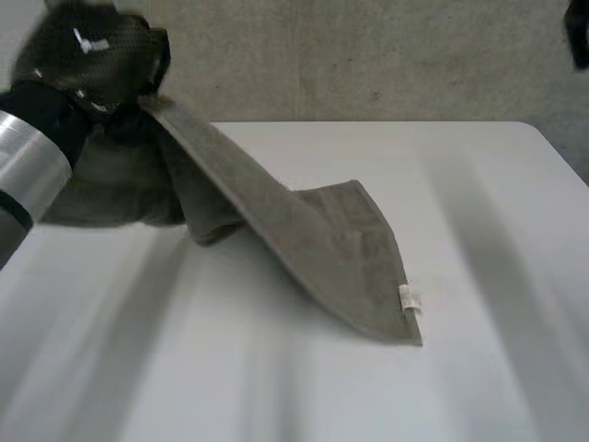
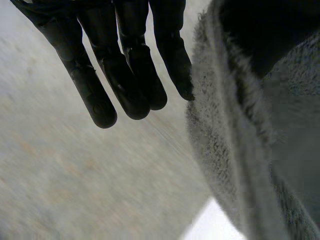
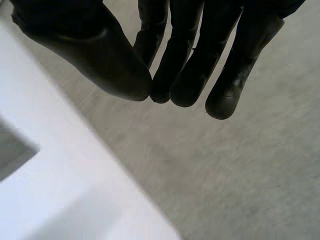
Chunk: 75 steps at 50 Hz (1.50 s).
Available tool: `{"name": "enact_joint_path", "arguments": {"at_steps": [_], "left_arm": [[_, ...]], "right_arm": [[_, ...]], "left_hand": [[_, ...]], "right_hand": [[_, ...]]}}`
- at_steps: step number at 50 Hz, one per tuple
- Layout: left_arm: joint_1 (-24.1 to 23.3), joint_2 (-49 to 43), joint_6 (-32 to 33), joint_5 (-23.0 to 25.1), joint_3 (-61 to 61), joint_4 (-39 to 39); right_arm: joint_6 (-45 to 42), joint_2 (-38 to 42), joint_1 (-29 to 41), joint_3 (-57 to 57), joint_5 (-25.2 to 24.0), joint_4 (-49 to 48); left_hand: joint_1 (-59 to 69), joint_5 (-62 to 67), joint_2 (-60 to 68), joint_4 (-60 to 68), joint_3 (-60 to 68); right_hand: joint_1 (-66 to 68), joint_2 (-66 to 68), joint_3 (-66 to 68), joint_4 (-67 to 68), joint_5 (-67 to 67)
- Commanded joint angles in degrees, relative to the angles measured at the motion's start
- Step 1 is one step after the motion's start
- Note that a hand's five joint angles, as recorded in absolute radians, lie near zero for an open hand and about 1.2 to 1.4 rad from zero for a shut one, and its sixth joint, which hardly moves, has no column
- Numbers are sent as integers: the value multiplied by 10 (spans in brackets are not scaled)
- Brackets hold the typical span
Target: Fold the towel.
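Left hand (image 1: pixel 87 55) raised over the far left part of the white table (image 1: pixel 479 230), holding one end of the towel (image 1: pixel 322 249) aloft. In the left wrist view the fingers (image 2: pixel 100 75) hang nearly straight and close together. The towel (image 2: pixel 220 150) runs just beside them, its fuzzy edge touching the nearest fingertip, and a dark part of the hand (image 2: pixel 265 35), apparently the thumb, presses it from the other side, so the cloth is pinched.

From this grip the towel slopes down as a taut band to the table, where its low end lies flat near the middle. A looser fold sags beneath the hand, clear of the tabletop. The cloth is grey-brown terry with a hemmed border; a small white label (image 1: pixel 409 299) sits at the low corner.

Right hand (image 3: pixel 190 50) is well apart from the towel, beyond the table's corner (image 3: pixel 60 190) and over the floor (image 3: pixel 240 175). Its fingers are relaxed, its thumb tip near the fingertips, and it holds nothing.
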Motion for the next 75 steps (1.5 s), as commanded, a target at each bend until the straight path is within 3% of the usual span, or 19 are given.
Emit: {"name": "enact_joint_path", "arguments": {"at_steps": [1,3,5,9,16,20,25,32,38,44,50,63,65,67,68,69,70,73,75], "left_arm": [[35,-107,-17,-4,8,-68],[45,-123,-17,-3,-3,-69],[52,-143,-18,1,-28,-62],[51,-154,-18,0,-44,-40],[46,-146,-19,-1,-56,-19],[43,-137,-19,-3,-50,-19],[40,-103,-29,-4,-38,-19],[34,-48,-109,-7,-5,-20],[20,-39,-126,-18,18,-23],[-12,-38,-126,-43,42,-23],[-32,-38,-127,-55,43,-24],[-44,-37,-127,-55,42,-23],[-44,-37,-127,-58,43,-23],[-44,-37,-127,-61,43,-23],[-44,-37,-127,-61,43,-23],[-43,-38,-127,-64,42,-23],[-40,-39,-126,-64,40,-22],[-37,-39,-125,-65,37,-21],[-31,-42,-123,-66,27,-20]], "right_arm": [[-83,117,47,-6,-7,79],[-76,130,69,16,-7,68],[-32,139,103,82,-5,7],[37,134,122,168,-2,-88],[178,67,161,354,15,-292],[213,67,198,390,32,-336],[228,81,250,425,40,-349],[248,130,303,423,40,-351],[354,168,331,395,47,-369],[427,202,369,367,118,-400],[431,237,391,351,207,-472],[442,317,396,301,215,-503],[446,321,396,298,214,-503],[447,321,395,301,216,-502],[447,321,395,301,216,-502],[446,315,390,306,214,-500],[446,308,388,309,216,-496],[446,291,384,316,217,-492],[437,236,331,341,211,-486]], "left_hand": [[117,113,102,102,103],[117,113,102,102,103],[117,113,102,102,103],[117,113,102,102,103],[117,113,102,102,103],[117,113,102,102,103],[117,113,102,102,103],[117,113,102,102,103],[117,113,102,102,103],[117,113,102,102,103],[117,113,102,102,103],[117,113,102,102,103],[117,113,102,102,103],[117,113,102,102,103],[117,113,102,102,103],[117,113,102,102,103],[117,113,102,102,103],[117,113,102,102,103],[117,113,102,102,103]], "right_hand": [[20,34,33,30,20],[-70,-56,-58,-60,-70],[-445,-431,-433,-435,-445],[-563,-548,-550,-552,-563],[-590,-575,-577,-580,-590],[-596,-582,-584,-586,-597],[-603,-589,-591,-593,-603],[-603,-589,-591,-593,-603],[-605,-591,-593,-595,-605],[-610,-596,-598,-600,-610],[-610,-596,-598,-600,-610],[-575,-560,-562,-564,-575],[-506,-491,-493,-496,-506],[-251,-237,-239,-241,-252],[-250,-236,-238,-240,-250],[-45,-31,-33,-35,-45],[20,34,32,30,19],[20,34,33,30,20],[20,34,33,30,20]]}}
